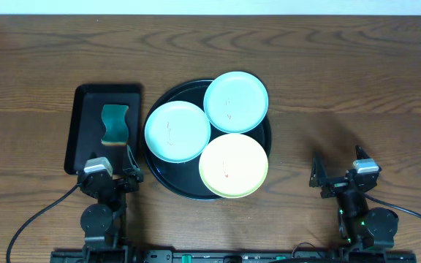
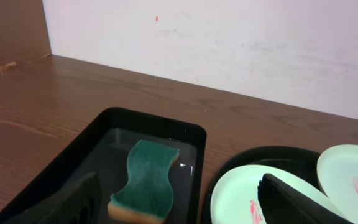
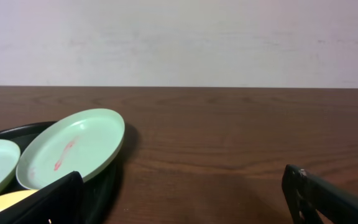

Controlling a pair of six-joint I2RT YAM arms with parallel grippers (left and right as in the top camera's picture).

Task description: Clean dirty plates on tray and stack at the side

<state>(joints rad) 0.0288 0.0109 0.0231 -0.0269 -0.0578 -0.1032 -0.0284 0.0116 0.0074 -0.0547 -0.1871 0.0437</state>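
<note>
The round black tray (image 1: 159,175) holds three plates with reddish smudges: a mint plate (image 1: 177,131) at the left, a mint plate (image 1: 235,101) at the back right leaning on the rim, and a pale yellow plate (image 1: 233,166) at the front. My left gripper (image 1: 112,162) is open and empty near the front edge, left of the tray. My right gripper (image 1: 336,172) is open and empty, right of the tray. The left wrist view shows the left mint plate (image 2: 238,199). The right wrist view shows the back mint plate (image 3: 73,146) and the tray rim (image 3: 11,132).
A rectangular black tray (image 1: 86,106) with a teal sponge (image 1: 114,124) sits left of the round tray; it shows in the left wrist view (image 2: 185,134) with the sponge (image 2: 146,179). Bare wooden table (image 1: 357,95) lies to the right. A pale wall stands behind.
</note>
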